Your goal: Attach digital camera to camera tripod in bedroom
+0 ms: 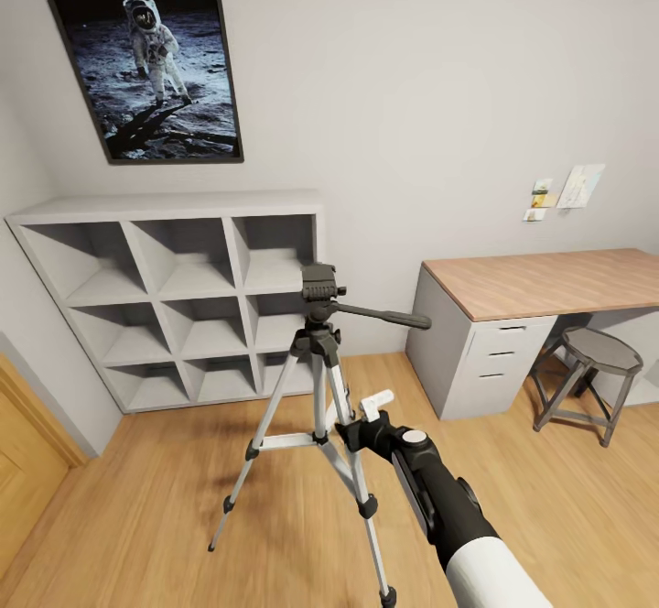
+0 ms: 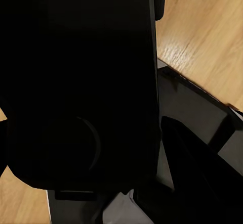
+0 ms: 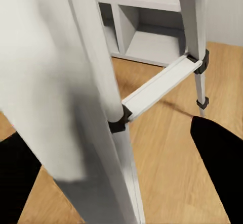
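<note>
while the camera tripod stands on the light wood plank floor in front of the white cube shelf, the right gripper sits right up against its silver legs, about where the flat brace meets the centre column. from the right wrist view the jaws are spread wide, one dark finger either side of a smooth matte metal leg, and i can't tell if they actually touch it. the tripod has black joints and feet, a blocky black head with nothing mounted on it, and a long thin pan handle sticking out toward the wood-topped white surface. every cube in the shelf is bare. a grey round-seated metal stool is tucked by the drawers, a few paper notes are pinned above, and a black-framed astronaut poster hangs over the shelf. the left wrist view is mostly glossy black shapes over the planks, so i can't tell how the left jaws are set or spot the digital camera.
</note>
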`<state>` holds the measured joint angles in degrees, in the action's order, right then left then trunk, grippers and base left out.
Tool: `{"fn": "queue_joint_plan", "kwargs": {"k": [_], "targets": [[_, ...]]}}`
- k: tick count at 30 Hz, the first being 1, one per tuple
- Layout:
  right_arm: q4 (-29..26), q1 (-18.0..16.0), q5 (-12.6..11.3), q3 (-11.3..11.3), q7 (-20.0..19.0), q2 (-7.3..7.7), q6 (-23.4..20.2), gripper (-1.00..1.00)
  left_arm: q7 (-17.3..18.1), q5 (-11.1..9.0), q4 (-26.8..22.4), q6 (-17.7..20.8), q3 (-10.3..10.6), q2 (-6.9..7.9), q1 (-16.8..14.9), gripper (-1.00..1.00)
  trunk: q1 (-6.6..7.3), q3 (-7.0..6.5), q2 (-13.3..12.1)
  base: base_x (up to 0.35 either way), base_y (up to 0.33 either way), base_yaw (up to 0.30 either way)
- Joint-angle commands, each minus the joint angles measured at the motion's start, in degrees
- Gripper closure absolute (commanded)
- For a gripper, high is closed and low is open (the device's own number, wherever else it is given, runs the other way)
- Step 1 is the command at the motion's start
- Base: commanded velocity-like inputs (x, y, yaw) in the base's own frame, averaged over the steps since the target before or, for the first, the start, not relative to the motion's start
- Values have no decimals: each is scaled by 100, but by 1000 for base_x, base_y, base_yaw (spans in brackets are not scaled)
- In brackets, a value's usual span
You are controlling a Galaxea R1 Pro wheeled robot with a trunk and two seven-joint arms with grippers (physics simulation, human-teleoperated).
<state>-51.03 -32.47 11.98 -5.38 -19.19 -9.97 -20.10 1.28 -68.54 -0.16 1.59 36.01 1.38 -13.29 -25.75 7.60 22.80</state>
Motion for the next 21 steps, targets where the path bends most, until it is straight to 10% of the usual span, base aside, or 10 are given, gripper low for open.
{"fn": "queue_joint_plan", "kwargs": {"k": [1,21], "targets": [[28,-4,85,11,-26,-3,-19,100,13,-54,-2,16,47,2,-4,100,-3,12,11,0,0,0],[75,3,70,6,-59,-3,478,100,13,-54,-2,16,47,0,-4,100,-3,12,11,0,0,0]]}}
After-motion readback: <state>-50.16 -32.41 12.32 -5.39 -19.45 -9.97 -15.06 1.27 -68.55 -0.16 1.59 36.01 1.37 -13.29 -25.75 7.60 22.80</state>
